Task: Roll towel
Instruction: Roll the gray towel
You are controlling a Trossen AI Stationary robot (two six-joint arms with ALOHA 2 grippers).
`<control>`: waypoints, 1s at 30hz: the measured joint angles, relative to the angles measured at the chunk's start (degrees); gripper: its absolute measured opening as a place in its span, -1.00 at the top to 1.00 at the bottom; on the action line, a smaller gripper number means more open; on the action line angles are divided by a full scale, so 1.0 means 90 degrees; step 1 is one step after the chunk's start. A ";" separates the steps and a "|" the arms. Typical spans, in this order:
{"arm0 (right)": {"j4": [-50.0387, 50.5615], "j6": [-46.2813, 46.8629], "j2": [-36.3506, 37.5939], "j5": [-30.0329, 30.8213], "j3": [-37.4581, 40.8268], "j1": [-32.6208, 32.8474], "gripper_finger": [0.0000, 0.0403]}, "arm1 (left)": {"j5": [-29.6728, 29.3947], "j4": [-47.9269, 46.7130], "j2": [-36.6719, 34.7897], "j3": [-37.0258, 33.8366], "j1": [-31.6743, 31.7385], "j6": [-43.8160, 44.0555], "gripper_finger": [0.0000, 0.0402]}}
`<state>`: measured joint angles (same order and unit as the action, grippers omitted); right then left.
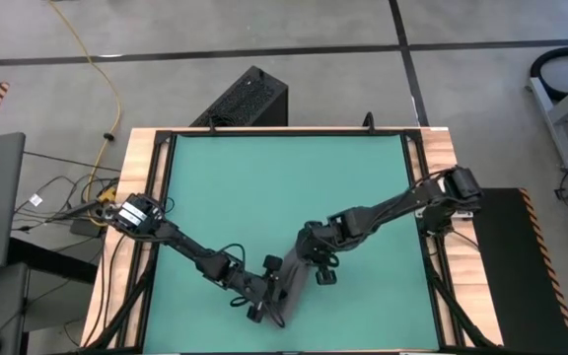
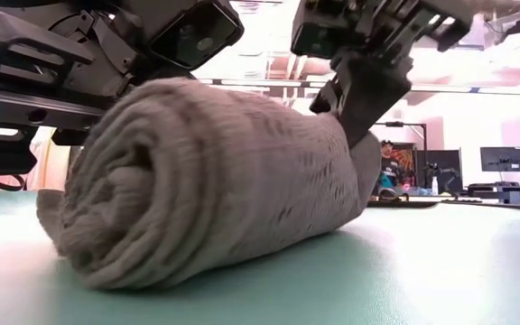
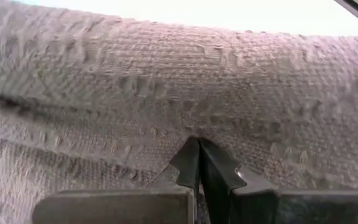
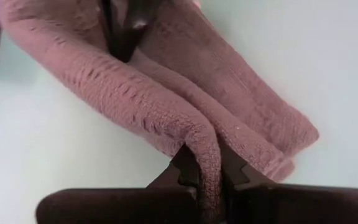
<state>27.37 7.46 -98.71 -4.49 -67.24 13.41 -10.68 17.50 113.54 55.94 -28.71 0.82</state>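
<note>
From above, the towel (image 1: 282, 299) was nearly hidden under both arms at six o'clock on the green table (image 1: 284, 187), close to its near edge. The low view showed it as a thick roll. The left gripper (image 3: 197, 163) pressed against it, fingers together; the right gripper (image 4: 202, 171) was clamped on a fold. Open mat stretched toward twelve.

towel (image 1: 286, 296) mostly hidden under arms

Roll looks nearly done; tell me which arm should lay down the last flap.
Right, probably. The right gripper is pinching a fold of the towel, while the left gripper is shut, only pressing against the roll.
</note>
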 joint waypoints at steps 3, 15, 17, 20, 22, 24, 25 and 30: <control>-0.0090 -0.0137 -0.0113 -0.0063 0.0000 -0.0159 0.86 | -0.0009 -0.0005 0.0000 0.0000 0.0002 0.0029 1.00; -0.0756 -0.0649 -0.0155 -0.0730 0.0005 -0.0564 0.86 | -0.0007 -0.0010 0.0000 0.0000 0.0007 -0.0006 1.00; -0.0829 -0.0668 -0.0216 -0.0760 0.0005 -0.0654 0.86 | -0.0008 -0.0009 0.0000 0.0000 0.0007 -0.0001 1.00; -0.0781 -0.0632 -0.0335 -0.0875 0.0004 -0.0744 0.86 | -0.0023 -0.0025 0.0001 0.0000 0.0007 0.0098 1.00; -0.0564 -0.0638 -0.0414 -0.1020 -0.0001 -0.0767 0.86 | 0.0009 -0.0016 0.0002 0.0000 0.0004 0.0154 1.00; -0.0337 -0.0642 -0.0478 -0.1376 -0.0010 -0.0814 0.86 | 0.0094 -0.0010 0.0002 0.0000 0.0002 0.0207 1.00; -0.0277 -0.0638 -0.0505 -0.1636 -0.0060 -0.0864 0.86 | 0.0160 0.0001 0.0007 0.0000 0.0007 0.0211 1.00; -0.0314 -0.0539 -0.0528 -0.2029 -0.0189 -0.1116 0.86 | 0.0186 0.0024 0.0007 0.0000 0.0006 0.0168 1.00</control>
<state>24.54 2.60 -103.46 -22.75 -68.95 3.37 -9.00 17.72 113.60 55.94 -28.66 2.34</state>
